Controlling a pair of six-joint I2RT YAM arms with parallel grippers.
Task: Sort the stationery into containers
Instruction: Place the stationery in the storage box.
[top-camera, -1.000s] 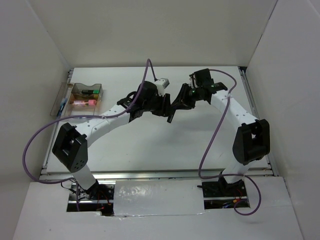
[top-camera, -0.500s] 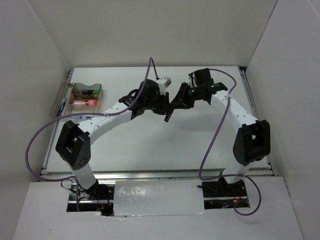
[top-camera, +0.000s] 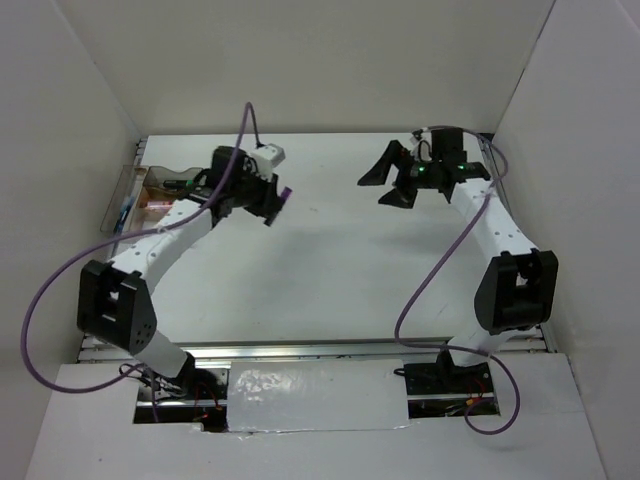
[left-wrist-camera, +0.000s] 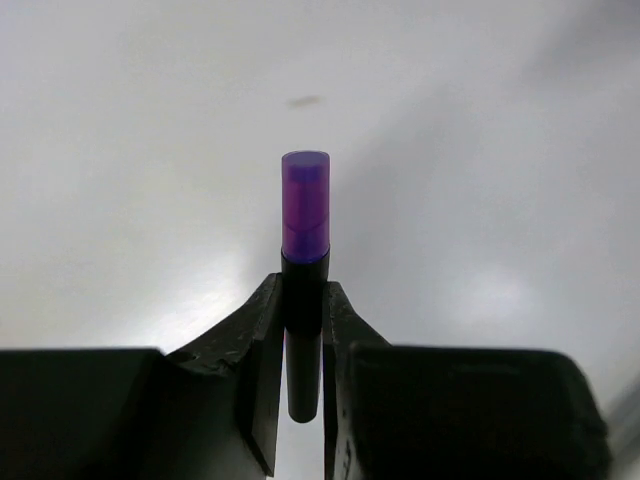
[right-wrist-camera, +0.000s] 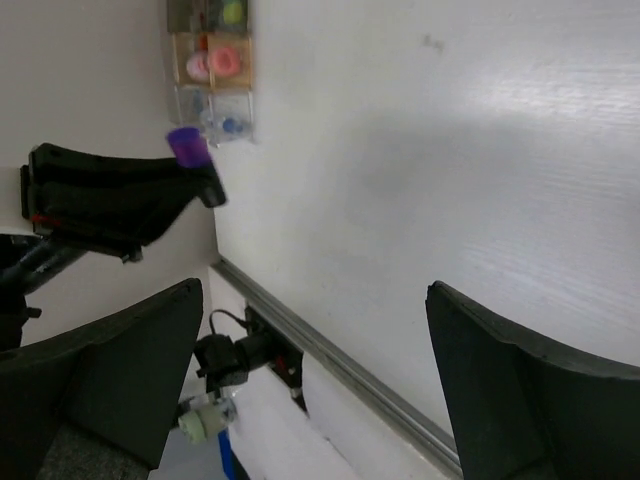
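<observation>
Purple highlighter, L pincer, mid table.

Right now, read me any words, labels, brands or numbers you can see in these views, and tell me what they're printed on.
No text can be read in any view.
Purple-capped black highlighter in the left pincer: no print shows on it.
Clear container at the far left: too small and blurred to show any lettering.
</observation>
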